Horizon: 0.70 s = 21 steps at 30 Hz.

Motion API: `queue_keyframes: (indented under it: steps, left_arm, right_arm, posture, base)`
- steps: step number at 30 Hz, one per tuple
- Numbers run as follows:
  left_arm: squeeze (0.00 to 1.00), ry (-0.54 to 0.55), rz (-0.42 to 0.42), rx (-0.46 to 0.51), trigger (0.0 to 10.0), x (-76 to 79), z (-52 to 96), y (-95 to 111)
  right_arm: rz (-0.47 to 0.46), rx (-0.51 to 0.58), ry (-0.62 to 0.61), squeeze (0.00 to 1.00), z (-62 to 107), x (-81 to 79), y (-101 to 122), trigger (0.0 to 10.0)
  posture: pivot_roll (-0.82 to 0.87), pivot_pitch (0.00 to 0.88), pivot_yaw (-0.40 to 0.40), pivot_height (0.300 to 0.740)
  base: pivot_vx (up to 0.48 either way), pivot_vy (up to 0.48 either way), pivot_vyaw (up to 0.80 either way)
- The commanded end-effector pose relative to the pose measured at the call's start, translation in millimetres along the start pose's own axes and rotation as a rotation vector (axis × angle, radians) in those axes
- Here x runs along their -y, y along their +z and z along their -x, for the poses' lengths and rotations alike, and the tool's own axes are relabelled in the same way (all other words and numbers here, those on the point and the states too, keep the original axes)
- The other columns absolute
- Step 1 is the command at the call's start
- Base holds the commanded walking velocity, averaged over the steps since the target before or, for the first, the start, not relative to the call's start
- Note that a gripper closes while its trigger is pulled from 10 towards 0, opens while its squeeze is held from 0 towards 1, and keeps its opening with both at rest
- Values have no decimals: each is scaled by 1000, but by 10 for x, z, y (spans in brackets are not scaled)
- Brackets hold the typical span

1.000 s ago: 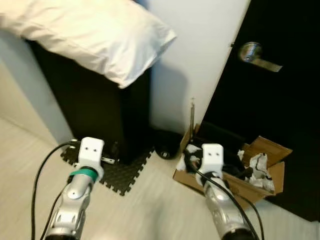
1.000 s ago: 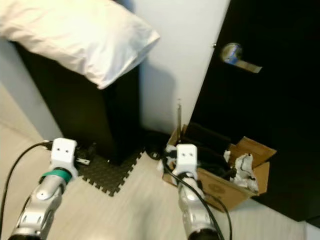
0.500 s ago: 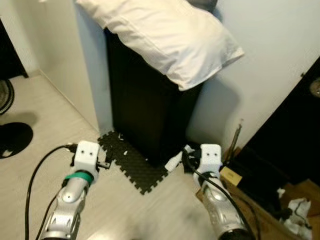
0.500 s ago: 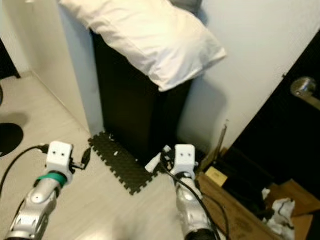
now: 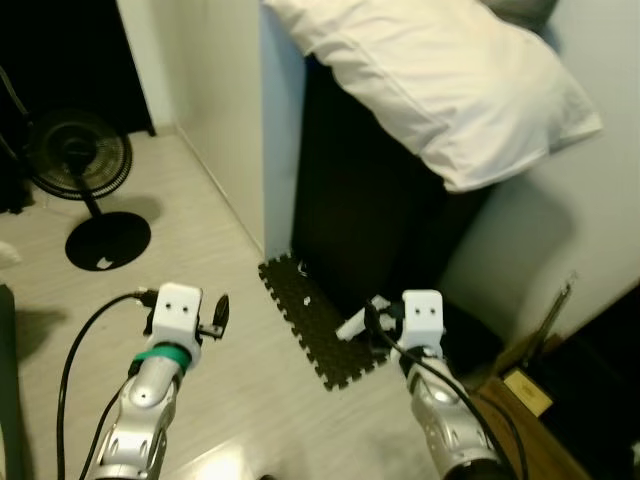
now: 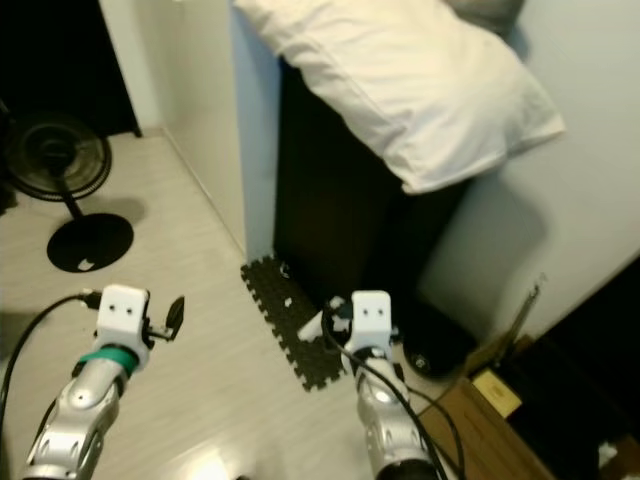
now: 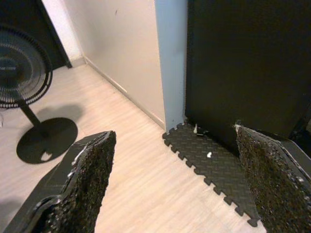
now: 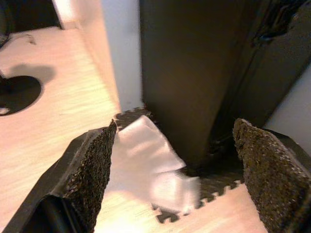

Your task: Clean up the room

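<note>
Two grippers are held out low before the robot over pale wood flooring, and the whole scene has slid rightward since half a second ago, so the camera has swung to the robot's left rather than the things moving. At far left a black pedestal fan (image 5: 75,155) on its round base has come into view, standing in front of a dark opening. The left gripper (image 5: 218,315) hovers above bare floor with its fingers (image 7: 90,179) spread wide and nothing between them, as it was before. Beyond it a white wall panel (image 5: 215,100) meets a tall black cabinet (image 5: 370,215), and a white pillow (image 5: 450,85) lies tilted across the cabinet's top, overhanging its front; the pillow sat more toward the middle of the picture earlier. A black interlocking foam mat (image 5: 320,325) lies on the floor at the cabinet's foot, with a few white specks on it. The right gripper (image 5: 365,320) is over the mat's near edge, its fingers (image 8: 92,165) spread apart, and a crumpled white paper (image 8: 153,167) shows beside the left finger; it is not pinched between them. At far right the corner of a cardboard box (image 5: 525,395) stays, most of the box having gone out of frame.
</note>
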<state>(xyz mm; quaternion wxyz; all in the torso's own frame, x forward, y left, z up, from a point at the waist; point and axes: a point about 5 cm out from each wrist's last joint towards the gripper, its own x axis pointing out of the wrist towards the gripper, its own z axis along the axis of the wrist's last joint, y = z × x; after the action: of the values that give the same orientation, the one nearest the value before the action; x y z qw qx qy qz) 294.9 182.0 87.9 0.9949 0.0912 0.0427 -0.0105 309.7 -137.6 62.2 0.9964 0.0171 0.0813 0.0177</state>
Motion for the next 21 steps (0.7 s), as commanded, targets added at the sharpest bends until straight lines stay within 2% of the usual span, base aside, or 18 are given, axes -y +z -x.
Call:
queue_keyframes:
  steps: [1, 16, 21]
  left_arm:
    - [0, 8, -6, -41, 10000, -31, 31, -83]
    - [0, 29, -28, -74, 10000, -52, 5, -114]
    - [0, 39, -49, -114, 10000, -63, 19, -171]
  right_arm:
    - [-9, -25, 6, 0, 26, -16, -62, 10000]
    - [-18, -43, 19, 0, 20, -30, -88, 10000]
    - [-17, -58, 32, 0, 20, -53, -106, 10000]
  posture:
    - [147, 0, -14, 740]
    - [150, 0, -14, 740]
    - [150, 0, -14, 740]
  base:
    - [0, 0, 781]
    - [0, 0, 781]
    - [0, 0, 781]
